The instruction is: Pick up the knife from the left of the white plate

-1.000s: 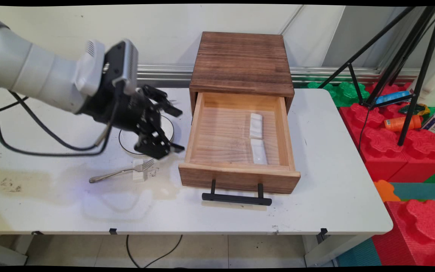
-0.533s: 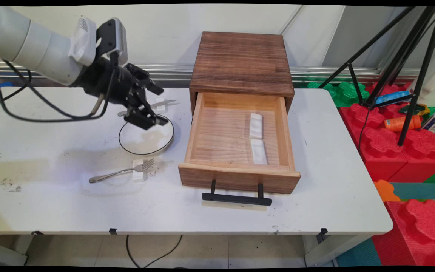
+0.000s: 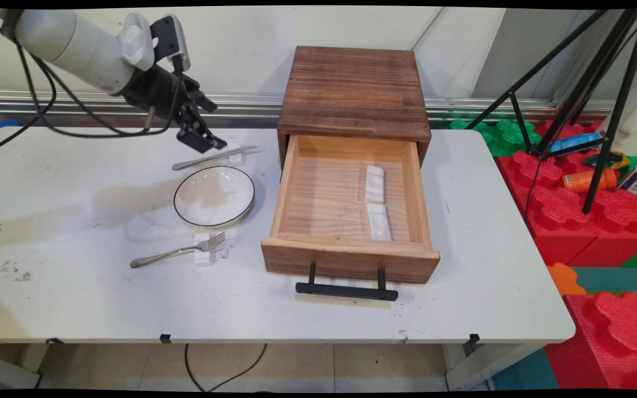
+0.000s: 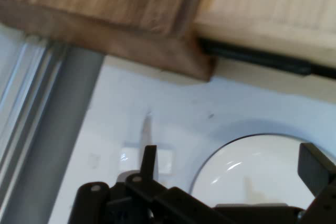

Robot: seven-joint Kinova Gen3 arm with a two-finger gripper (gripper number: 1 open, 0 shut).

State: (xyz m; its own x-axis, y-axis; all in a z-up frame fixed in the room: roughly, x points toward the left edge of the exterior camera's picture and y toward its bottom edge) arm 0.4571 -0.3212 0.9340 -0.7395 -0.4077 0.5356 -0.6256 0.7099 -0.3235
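The gripper (image 3: 203,126) hangs above the desk (image 3: 75,298), fingers (image 4: 316,166) spread wide and holding nothing. Just below lie a knife (image 3: 213,158) on its white rest (image 3: 235,155) and a plate (image 3: 214,196), beside the open drawer (image 3: 346,204).

Evenly and brightly lit from above in the main view, with no harsh glare. Soft, diffuse shadows cast onto the table (image 3: 75,298) to the left of the plate (image 3: 214,196) and beneath the drawer handle (image 3: 346,290). Faint sheen on the two white rests (image 3: 376,202) inside the drawer (image 3: 349,207). Straight edges bowed slightly near the borders by lens distortion. Sharp focus across the tabletop; background somewhat softer. Hand view noticeably blurred and softer throughout, with small specular highlights on the plate rim and linkage (image 4: 157,198) dark, close and out of focus.
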